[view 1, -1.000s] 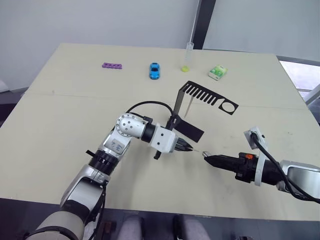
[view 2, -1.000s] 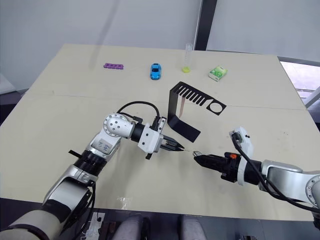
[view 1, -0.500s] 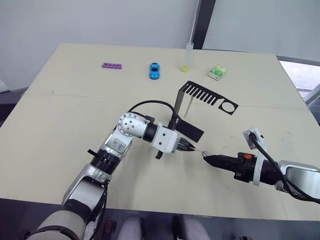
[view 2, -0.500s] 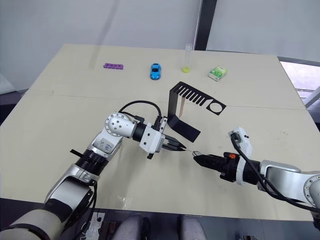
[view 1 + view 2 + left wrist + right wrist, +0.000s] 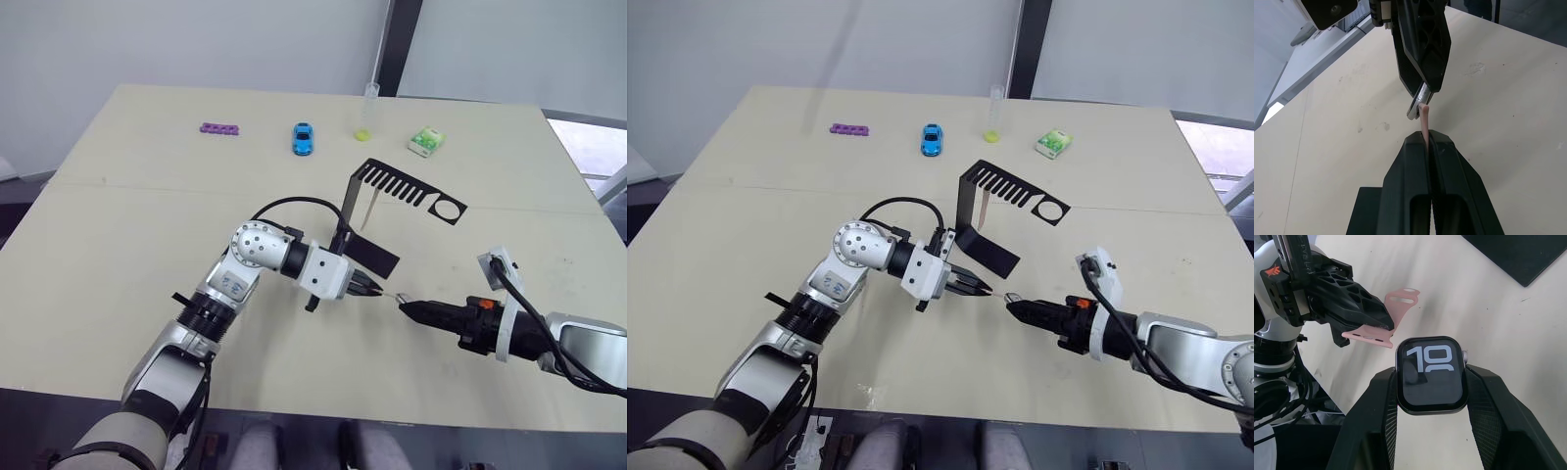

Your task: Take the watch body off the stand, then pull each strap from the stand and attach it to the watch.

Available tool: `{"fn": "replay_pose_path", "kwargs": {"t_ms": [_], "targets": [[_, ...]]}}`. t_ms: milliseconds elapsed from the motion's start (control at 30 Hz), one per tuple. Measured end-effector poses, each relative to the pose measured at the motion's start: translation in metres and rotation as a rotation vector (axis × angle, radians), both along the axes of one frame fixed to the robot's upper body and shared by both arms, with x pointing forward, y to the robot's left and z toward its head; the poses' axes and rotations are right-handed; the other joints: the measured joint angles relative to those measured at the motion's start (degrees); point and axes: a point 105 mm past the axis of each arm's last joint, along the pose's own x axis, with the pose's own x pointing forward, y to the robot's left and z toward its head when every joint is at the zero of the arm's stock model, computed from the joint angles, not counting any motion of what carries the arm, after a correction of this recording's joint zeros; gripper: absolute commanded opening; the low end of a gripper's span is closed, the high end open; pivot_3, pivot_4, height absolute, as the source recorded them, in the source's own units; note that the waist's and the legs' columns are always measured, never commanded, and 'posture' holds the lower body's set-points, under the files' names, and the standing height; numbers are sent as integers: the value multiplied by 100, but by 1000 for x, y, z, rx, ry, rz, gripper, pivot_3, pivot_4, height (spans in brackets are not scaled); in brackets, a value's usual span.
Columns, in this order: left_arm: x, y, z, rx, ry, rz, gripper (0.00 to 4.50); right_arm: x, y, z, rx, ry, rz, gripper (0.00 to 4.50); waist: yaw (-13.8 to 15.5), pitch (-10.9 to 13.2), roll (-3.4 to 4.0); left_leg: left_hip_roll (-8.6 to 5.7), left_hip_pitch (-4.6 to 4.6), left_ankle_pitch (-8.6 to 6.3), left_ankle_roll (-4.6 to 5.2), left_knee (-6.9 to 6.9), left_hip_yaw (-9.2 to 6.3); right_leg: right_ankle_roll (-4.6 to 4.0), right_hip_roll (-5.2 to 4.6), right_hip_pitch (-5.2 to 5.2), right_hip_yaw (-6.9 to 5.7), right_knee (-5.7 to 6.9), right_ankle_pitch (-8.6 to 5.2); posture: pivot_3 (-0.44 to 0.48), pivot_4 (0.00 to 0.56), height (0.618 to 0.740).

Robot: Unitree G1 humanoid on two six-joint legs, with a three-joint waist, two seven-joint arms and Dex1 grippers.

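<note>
Strap between left fingers (pinched).

Glossy glass-faced watch body, matt rubbery strap, matt table.

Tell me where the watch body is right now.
The watch body sits clamped between the right gripper fingers, just right of the pink strap the left gripper holds.
</note>
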Motion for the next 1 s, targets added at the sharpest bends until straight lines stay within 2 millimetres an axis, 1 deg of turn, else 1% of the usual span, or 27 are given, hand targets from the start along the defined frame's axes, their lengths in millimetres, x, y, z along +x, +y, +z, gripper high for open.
{"fn": "replay_pose_path", "kwargs": {"t_ms": [1000], "targets": [[1,-2,-1,-2,11,12,0,2,0,4,-17,-16,5,1501,1,0,0,0,0,0,0,0,-1,0,0,0,0,-2,0,0,150,740]]}}
